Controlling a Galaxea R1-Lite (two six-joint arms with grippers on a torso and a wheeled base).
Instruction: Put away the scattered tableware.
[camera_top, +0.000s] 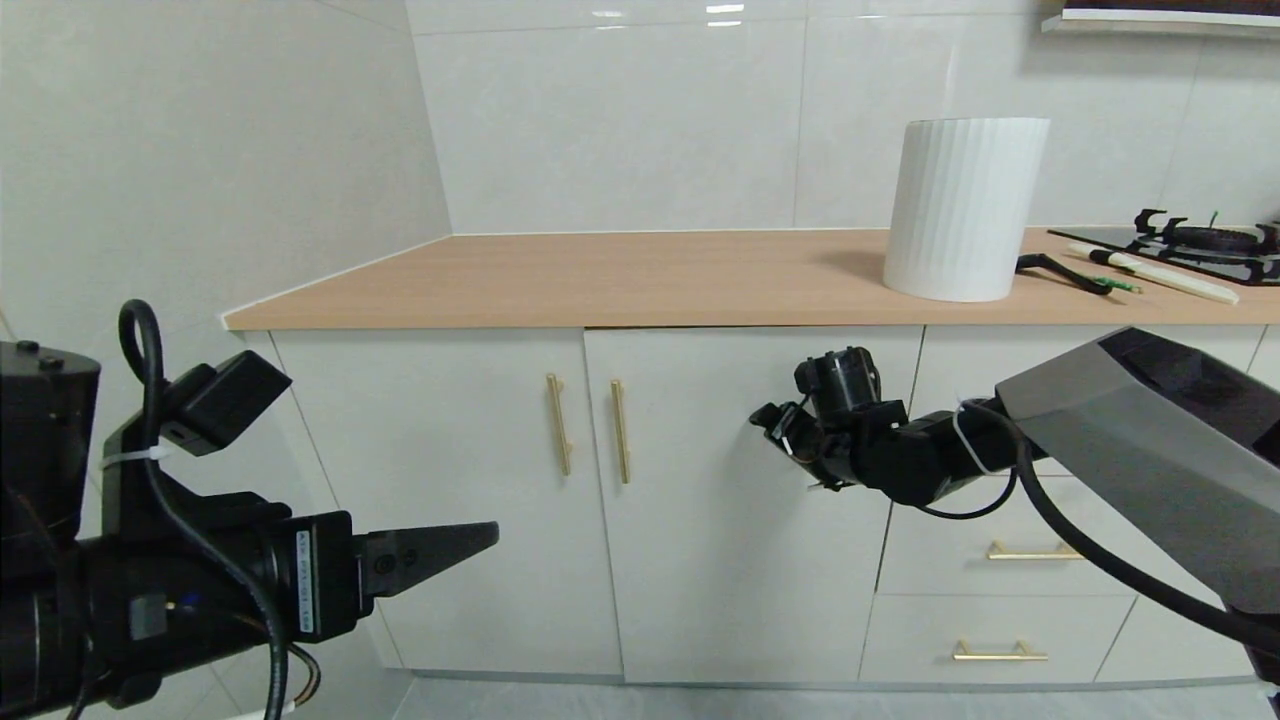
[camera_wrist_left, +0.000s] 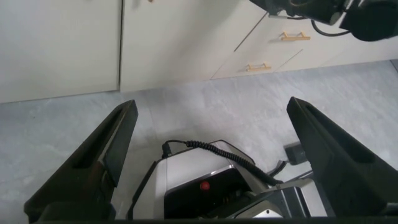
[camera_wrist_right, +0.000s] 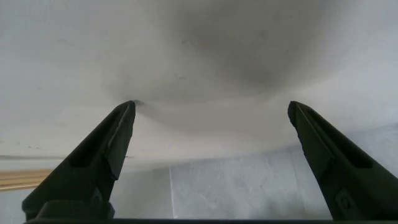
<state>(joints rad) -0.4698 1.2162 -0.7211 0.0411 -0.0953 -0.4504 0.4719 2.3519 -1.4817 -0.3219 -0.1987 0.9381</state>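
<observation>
Wooden counter (camera_top: 600, 280) holds cream utensil (camera_top: 1165, 273) near white ribbed holder (camera_top: 965, 208), well above both jaws, spread, empty.

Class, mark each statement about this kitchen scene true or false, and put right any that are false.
1. The white ribbed container stands upright on the wooden countertop. True.
2. The right gripper holds a spoon. False: it is open and empty.
3. Both cabinet doors with upright gold handles are shut. True.
4. The left gripper rests on the countertop. False: it hangs open below counter level, over the floor.
5. A black-handled utensil lies on the countertop beside the container. True.
</observation>
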